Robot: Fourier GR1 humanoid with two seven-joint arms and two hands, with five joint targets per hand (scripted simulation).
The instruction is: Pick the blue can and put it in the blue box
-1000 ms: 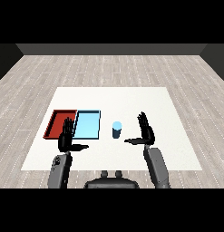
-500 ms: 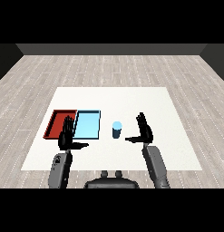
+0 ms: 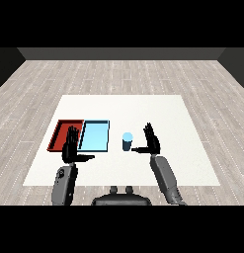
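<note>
The blue can (image 3: 127, 141) stands upright on the white table (image 3: 158, 111), just right of the light blue tray (image 3: 94, 135). My right hand (image 3: 151, 140) is open, fingers straight up and thumb pointing left toward the can, a small gap away on its right. My left hand (image 3: 71, 147) is also open, held upright over the front edge where the red tray (image 3: 63, 134) and the blue tray meet. Neither hand touches the can.
The red tray lies directly left of the blue tray; both hold nothing. Grey wooden floor surrounds the table.
My right hand has shifted left, closer to the can. The left hand and the can stay where they were.
</note>
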